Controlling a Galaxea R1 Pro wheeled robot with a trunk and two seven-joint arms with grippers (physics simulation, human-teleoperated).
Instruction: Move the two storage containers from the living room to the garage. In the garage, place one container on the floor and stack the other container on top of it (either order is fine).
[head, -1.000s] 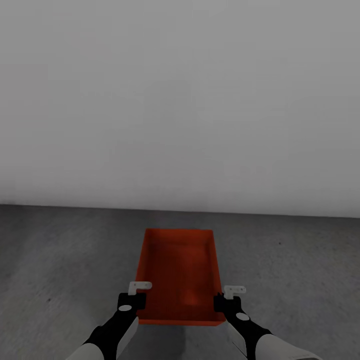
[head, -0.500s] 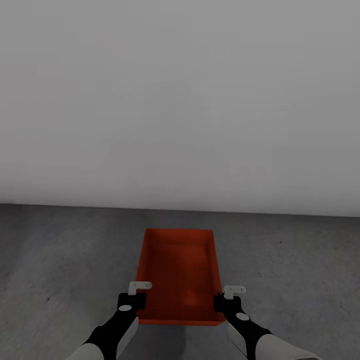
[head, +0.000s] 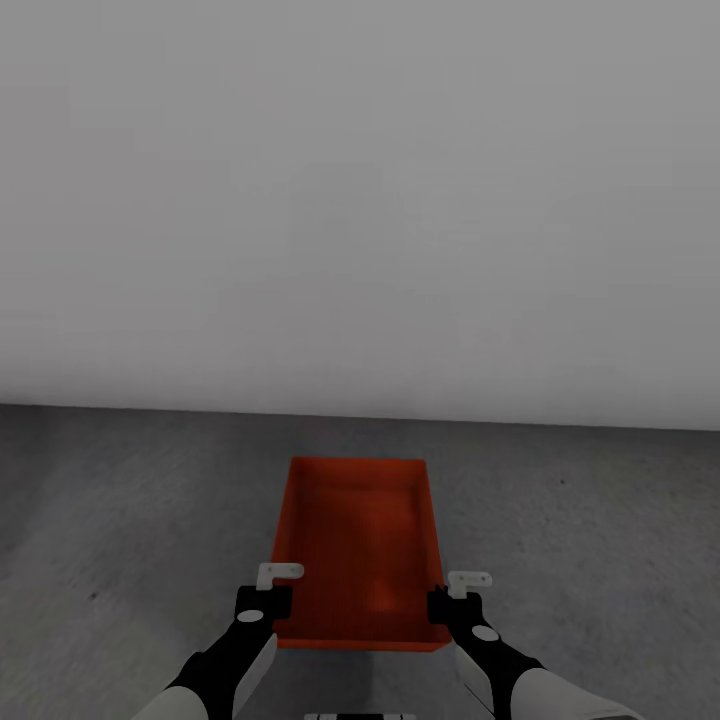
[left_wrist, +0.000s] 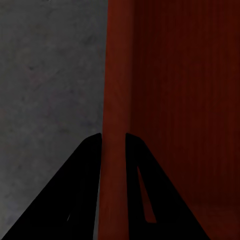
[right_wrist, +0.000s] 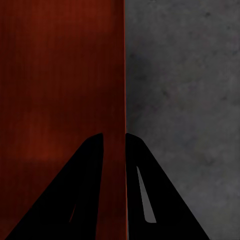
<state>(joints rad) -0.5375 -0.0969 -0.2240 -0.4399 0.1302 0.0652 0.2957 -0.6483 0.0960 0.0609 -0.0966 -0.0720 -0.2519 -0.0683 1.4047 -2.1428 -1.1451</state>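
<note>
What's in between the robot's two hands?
The red-orange storage container sits between them in the head view. The left gripper pinches its left wall and the right gripper its right wall, above grey floor.
</note>
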